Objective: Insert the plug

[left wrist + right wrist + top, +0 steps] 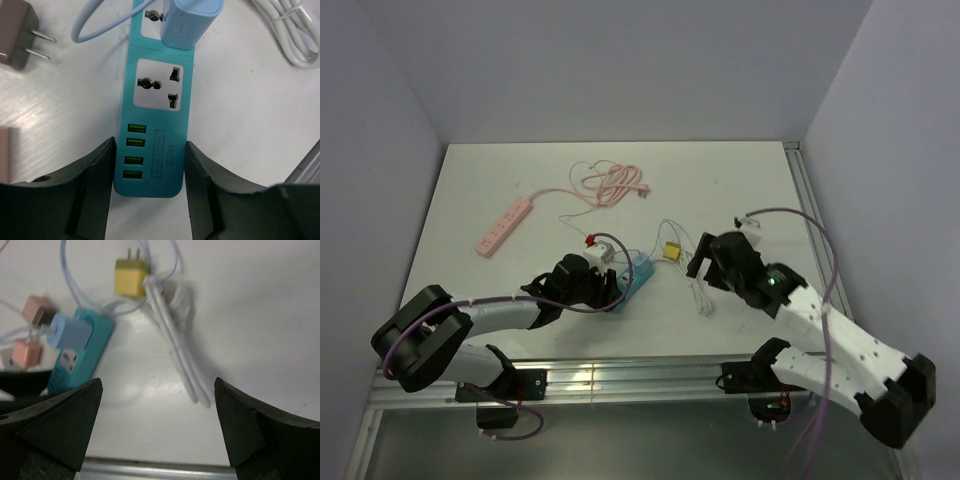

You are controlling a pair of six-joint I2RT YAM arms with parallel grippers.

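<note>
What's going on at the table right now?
The left gripper clamps the teal strip at its USB end. A blue plug sits in the strip's far socket. The right gripper hangs open and empty near a white cable and a yellow plug.

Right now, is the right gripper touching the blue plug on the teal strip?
Apart. The right wrist view shows the right gripper open, with the blue plug sitting in the teal strip well beyond its fingertips.

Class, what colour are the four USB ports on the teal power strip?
USB ports on the teal power strip: yellow-green, clearest in left wrist view.
</note>
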